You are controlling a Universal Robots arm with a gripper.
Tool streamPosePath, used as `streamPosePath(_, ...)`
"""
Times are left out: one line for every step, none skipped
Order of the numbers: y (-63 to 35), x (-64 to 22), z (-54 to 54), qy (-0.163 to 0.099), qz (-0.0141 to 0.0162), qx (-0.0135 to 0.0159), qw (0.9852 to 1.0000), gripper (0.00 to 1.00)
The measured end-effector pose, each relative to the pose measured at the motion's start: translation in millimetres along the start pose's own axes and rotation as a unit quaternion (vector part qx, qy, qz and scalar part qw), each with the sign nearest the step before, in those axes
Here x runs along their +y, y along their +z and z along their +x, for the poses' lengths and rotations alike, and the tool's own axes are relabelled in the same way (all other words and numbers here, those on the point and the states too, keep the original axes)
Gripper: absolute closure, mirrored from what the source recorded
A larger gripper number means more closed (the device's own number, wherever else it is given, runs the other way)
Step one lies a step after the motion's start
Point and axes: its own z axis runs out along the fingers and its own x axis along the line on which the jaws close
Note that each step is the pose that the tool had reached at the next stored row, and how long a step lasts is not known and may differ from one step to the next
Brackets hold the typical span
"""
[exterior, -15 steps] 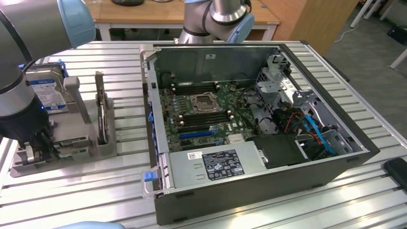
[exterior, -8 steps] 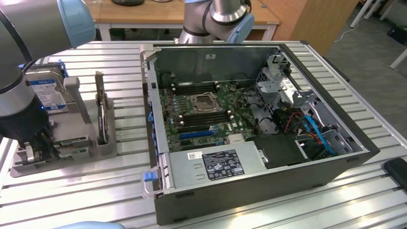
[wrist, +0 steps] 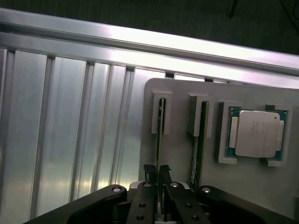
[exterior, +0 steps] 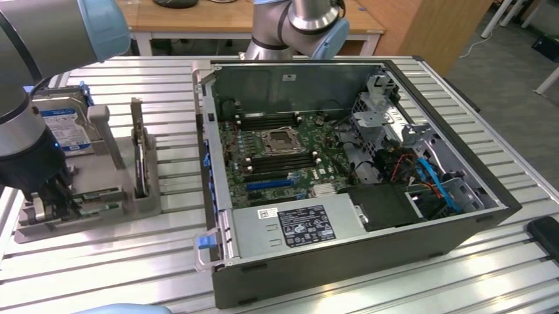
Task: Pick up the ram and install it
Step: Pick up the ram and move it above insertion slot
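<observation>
The ram [wrist: 159, 135] is a thin stick standing on edge in a slot of the grey holder [wrist: 182, 98]. My gripper [wrist: 157, 169] sits over its near end, and the two dark fingertips press against both faces of the stick. In the exterior view the gripper [exterior: 54, 196] reaches down into the grey holder [exterior: 131, 203] at the exterior view's left, beside the open computer case [exterior: 472, 216]. A second green stick [wrist: 200, 140] stands in the neighbouring slot.
A square silver processor [wrist: 254, 133] lies in a recess of the holder. A hard drive [exterior: 65, 127] and a tall dark card [exterior: 138, 147] stand in the holder too. The motherboard [exterior: 271, 163] lies open inside the case. Ribbed aluminium table [exterior: 166, 85] surrounds everything.
</observation>
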Motion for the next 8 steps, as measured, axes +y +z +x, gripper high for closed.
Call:
streamPosePath(-0.5, 0.0, 0.0, 0.000, 0.0000, 0.0000, 1.0000, 0.86)
streamPosePath(-1.1, 0.0, 0.0, 0.000, 0.0000, 0.0000, 1.0000, 0.86)
streamPosePath(-1.8, 0.0, 0.0, 0.000, 0.0000, 0.0000, 1.0000, 0.86)
streamPosePath(-2.5, 0.0, 0.0, 0.000, -0.0001, 0.0000, 1.0000, 0.87)
streamPosePath(-3.2, 0.0, 0.0, 0.000, -0.0001, 0.0000, 1.0000, 0.87)
streamPosePath(-3.8, 0.0, 0.0, 0.000, -0.0001, 0.0000, 1.0000, 0.87)
streamPosePath(-4.4, 0.0, 0.0, 0.000, -0.0002, 0.0000, 1.0000, 0.87)
streamPosePath(-5.0, 0.0, 0.0, 0.000, -0.0001, 0.0000, 1.0000, 0.87)
